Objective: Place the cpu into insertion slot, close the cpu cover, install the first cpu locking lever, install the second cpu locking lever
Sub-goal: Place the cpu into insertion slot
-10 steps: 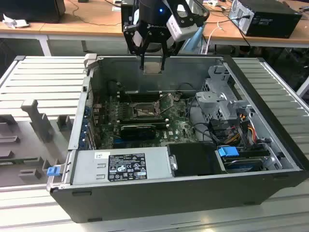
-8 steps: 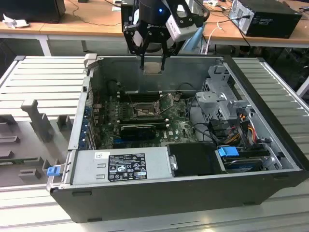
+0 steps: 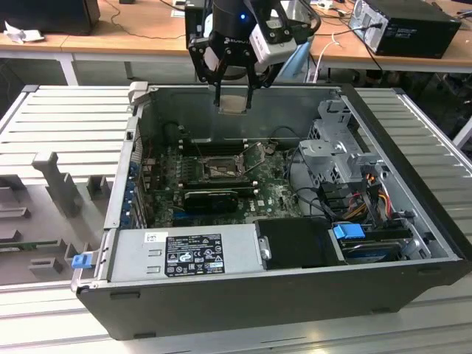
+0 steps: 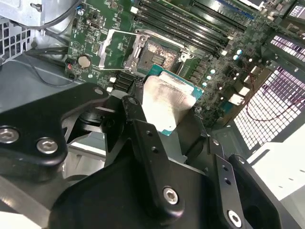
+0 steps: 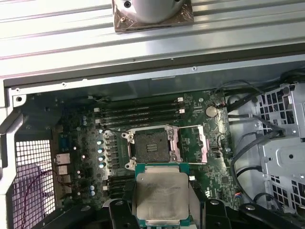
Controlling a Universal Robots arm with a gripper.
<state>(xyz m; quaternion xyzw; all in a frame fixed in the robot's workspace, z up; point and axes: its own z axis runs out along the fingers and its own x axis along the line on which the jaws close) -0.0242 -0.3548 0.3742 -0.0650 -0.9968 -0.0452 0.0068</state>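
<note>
The cpu [image 3: 234, 102] is a flat square chip with a pale metal top and a green edge. My gripper [image 3: 234, 94] is shut on it, high above the open computer case near its back wall. In both wrist views the cpu [image 5: 161, 188] [image 4: 169, 93] sits between the black fingers [image 5: 120, 210]. The insertion slot [image 5: 151, 145] [image 3: 220, 169] [image 4: 155, 55] lies bare on the green motherboard below, a little ahead of the chip. The cpu cover [image 5: 193, 144] [image 4: 116, 47] is swung open beside the slot.
Long black memory slots [image 5: 138, 114] run beside the socket. A black card [image 3: 210, 199], a grey power supply [image 3: 188, 251] and a metal drive cage [image 3: 335, 147] with cables crowd the case. Case walls [image 3: 133, 147] rise all round. A ribbed grey table [image 3: 66, 118] surrounds it.
</note>
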